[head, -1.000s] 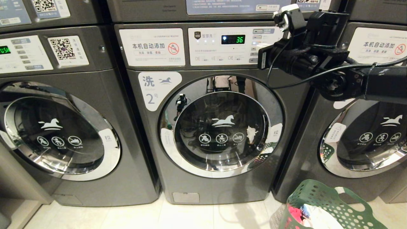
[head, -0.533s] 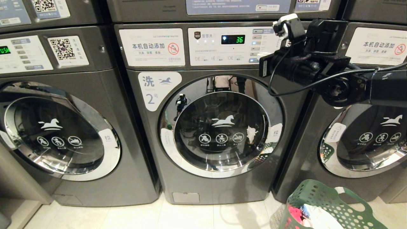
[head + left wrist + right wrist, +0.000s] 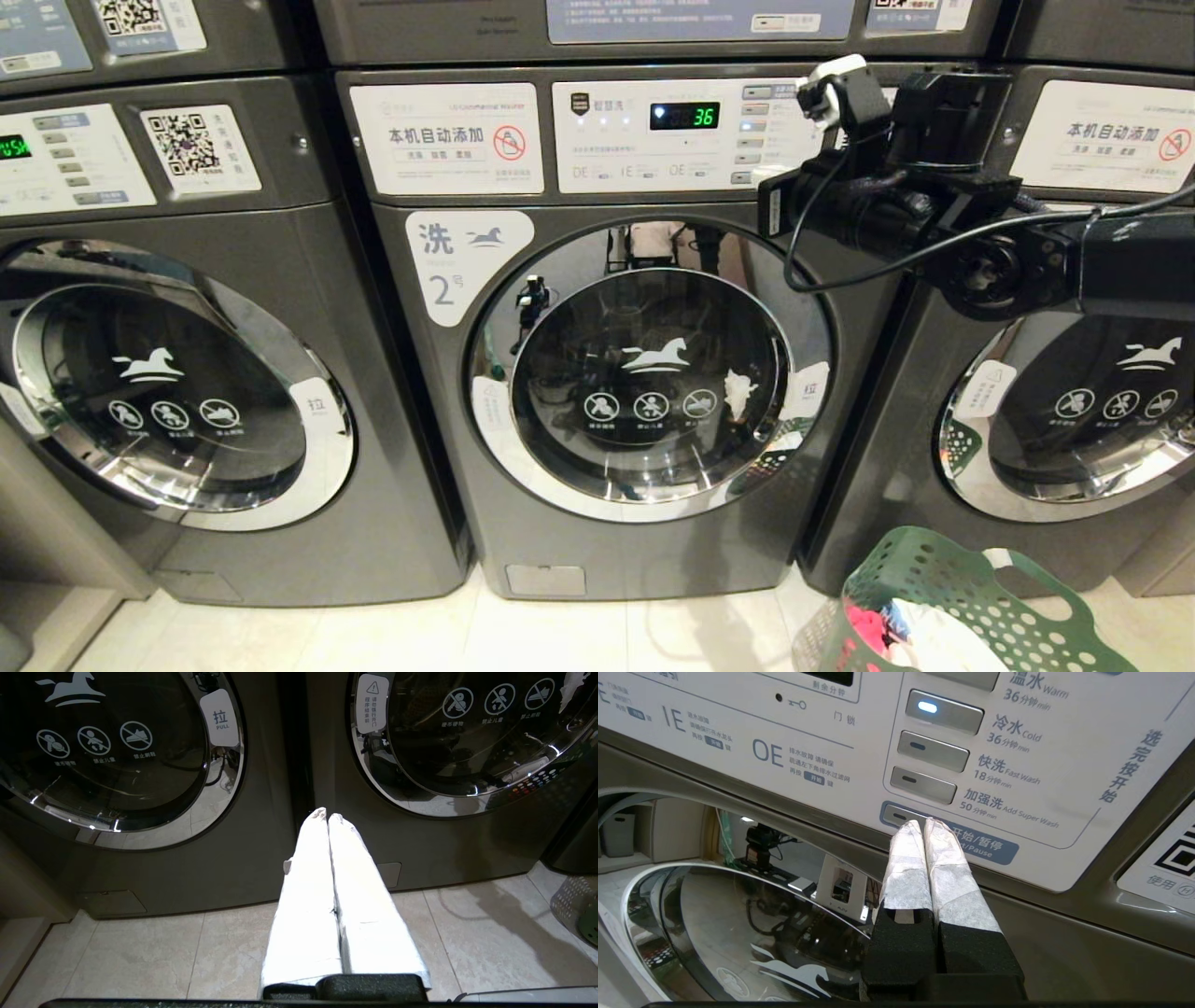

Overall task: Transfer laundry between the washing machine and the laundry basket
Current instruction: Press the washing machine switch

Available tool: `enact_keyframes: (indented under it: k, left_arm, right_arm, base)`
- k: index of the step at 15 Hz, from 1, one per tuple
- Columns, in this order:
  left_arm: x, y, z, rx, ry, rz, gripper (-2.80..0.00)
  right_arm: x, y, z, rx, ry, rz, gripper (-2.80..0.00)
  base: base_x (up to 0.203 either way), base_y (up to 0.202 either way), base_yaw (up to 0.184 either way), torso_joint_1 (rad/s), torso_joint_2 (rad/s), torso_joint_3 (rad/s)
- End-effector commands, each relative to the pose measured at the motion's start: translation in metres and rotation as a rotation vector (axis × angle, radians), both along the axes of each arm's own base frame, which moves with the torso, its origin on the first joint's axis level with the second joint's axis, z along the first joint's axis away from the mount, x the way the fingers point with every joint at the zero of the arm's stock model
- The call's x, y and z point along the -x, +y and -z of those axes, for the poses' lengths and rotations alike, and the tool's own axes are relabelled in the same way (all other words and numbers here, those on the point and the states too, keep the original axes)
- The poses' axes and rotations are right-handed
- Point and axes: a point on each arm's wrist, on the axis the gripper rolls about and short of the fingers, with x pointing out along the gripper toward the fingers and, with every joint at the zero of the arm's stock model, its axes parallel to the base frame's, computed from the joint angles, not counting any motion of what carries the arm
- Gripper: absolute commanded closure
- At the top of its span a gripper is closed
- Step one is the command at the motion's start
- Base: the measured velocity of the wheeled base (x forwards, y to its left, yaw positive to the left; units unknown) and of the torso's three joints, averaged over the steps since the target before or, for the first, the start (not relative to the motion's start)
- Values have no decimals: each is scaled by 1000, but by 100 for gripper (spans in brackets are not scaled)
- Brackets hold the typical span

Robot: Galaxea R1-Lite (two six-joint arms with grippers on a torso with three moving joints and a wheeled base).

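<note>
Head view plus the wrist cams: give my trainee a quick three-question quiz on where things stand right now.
1. True or false: the door of washing machine 2 is shut.
2. The right gripper has its tips at which button? A) fast wash B) start/pause button C) warm
3. What is in the green laundry basket on the floor?

Key: 1 true. 2 B. 3 Clothes, still unloaded. The left gripper hangs low, closed and empty.

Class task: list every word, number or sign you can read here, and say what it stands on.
"36": display of middle washer.
"2": door sticker.
"PULL": left washer's door tag.
"Warm", "Cold", "Fast Wash", "Add Super Wash": button panel.
"OE": same panel.
QR code: a sign only.
Small print: unreadable.
</note>
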Motion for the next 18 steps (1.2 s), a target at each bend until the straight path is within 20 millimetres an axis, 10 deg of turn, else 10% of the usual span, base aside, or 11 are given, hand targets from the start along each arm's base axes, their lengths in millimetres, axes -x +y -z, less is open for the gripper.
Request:
enact_keyframes:
  k: [1, 18]
  left_arm:
    - [0, 0, 0, 0, -1, 1, 0]
    - [0, 0, 0, 0, -1, 0, 0]
  right_arm:
    - [-6, 2, 7, 5, 10, 1, 0]
    - [-19, -4, 13, -23, -45, 79, 0]
  base:
    - [0, 0, 0, 0, 0, 0]
    - [0, 0, 0, 0, 0, 0]
